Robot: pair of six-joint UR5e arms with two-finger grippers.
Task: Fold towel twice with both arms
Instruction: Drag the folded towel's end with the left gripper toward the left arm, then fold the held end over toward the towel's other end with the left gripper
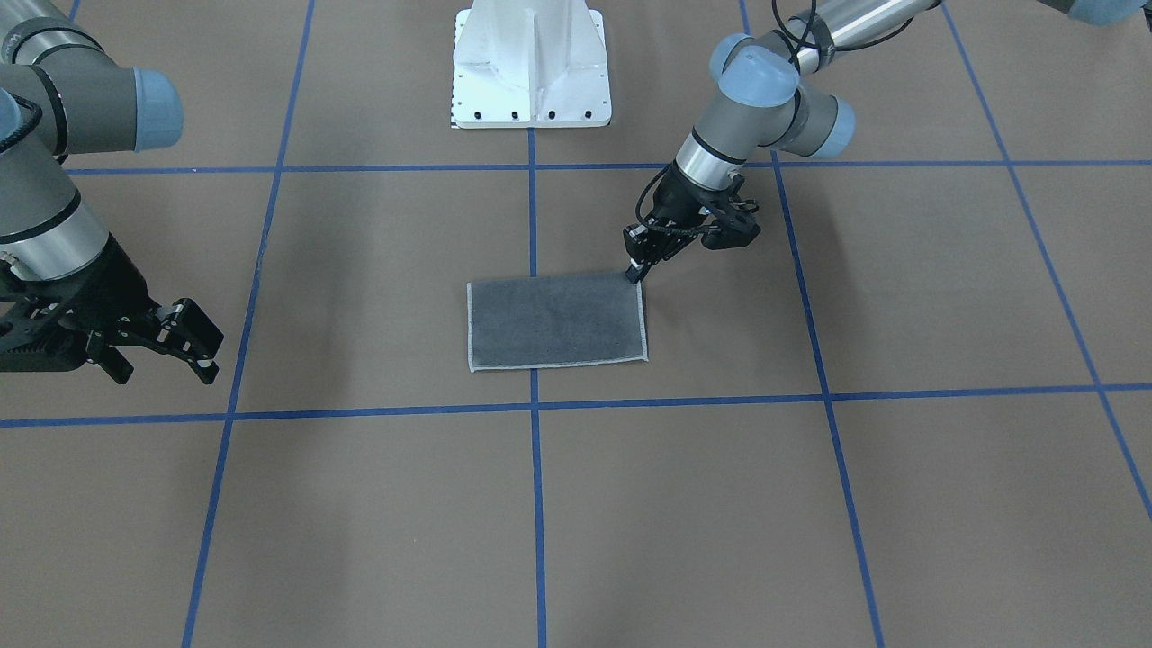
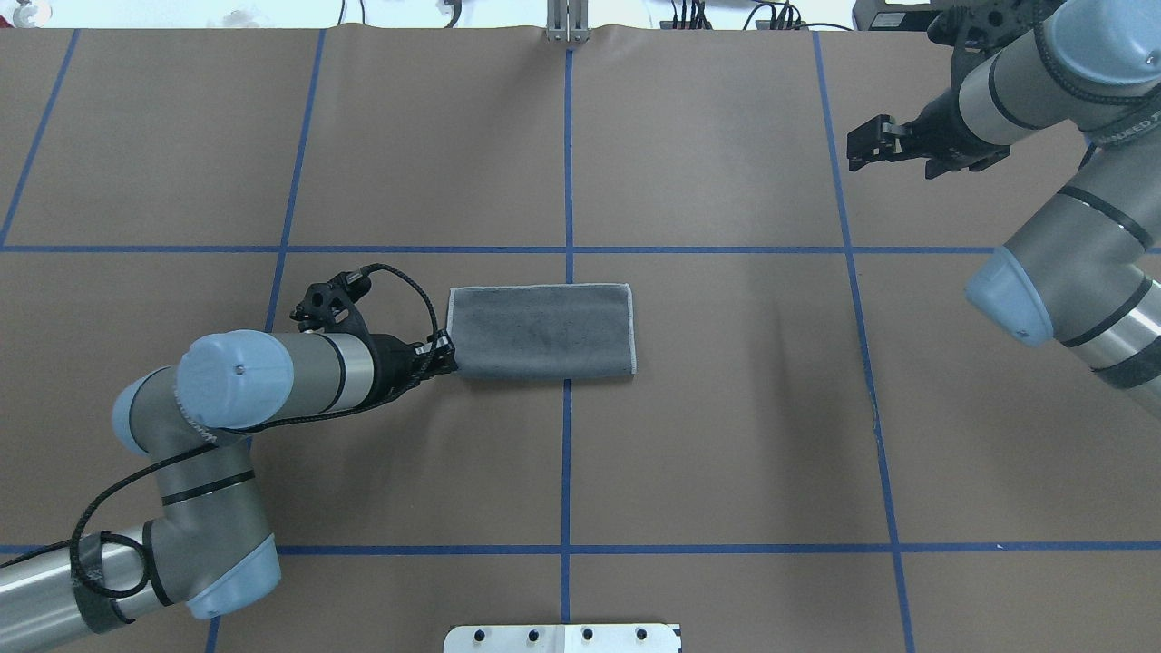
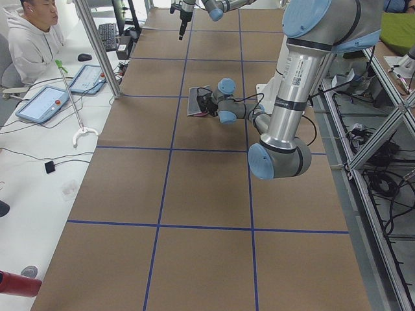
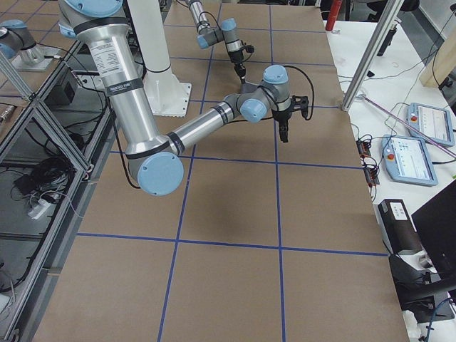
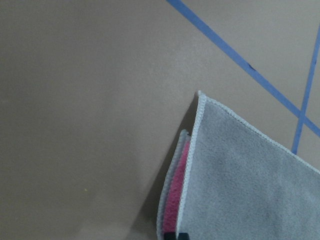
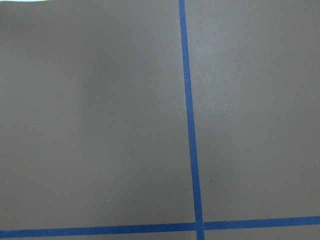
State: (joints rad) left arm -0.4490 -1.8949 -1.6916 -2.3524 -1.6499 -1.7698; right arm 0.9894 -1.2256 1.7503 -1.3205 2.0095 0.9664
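Observation:
The towel (image 1: 556,322) lies flat at the table's middle, folded in half into a rectangle, dark grey face up with light edging. It also shows in the overhead view (image 2: 541,331). In the left wrist view the towel (image 5: 250,190) shows a pink-red inner layer along its open edge. My left gripper (image 1: 635,273) is low at the towel's corner nearest the robot on my left side, shut on the towel's edge (image 2: 447,355). My right gripper (image 2: 862,145) is open and empty, raised far off to the right, well away from the towel (image 1: 202,346).
The white pedestal base (image 1: 531,67) stands at the robot's side of the table. Blue tape lines (image 6: 189,120) grid the brown table surface. An operator (image 3: 29,39) sits at a side desk with tablets beyond the table's far edge.

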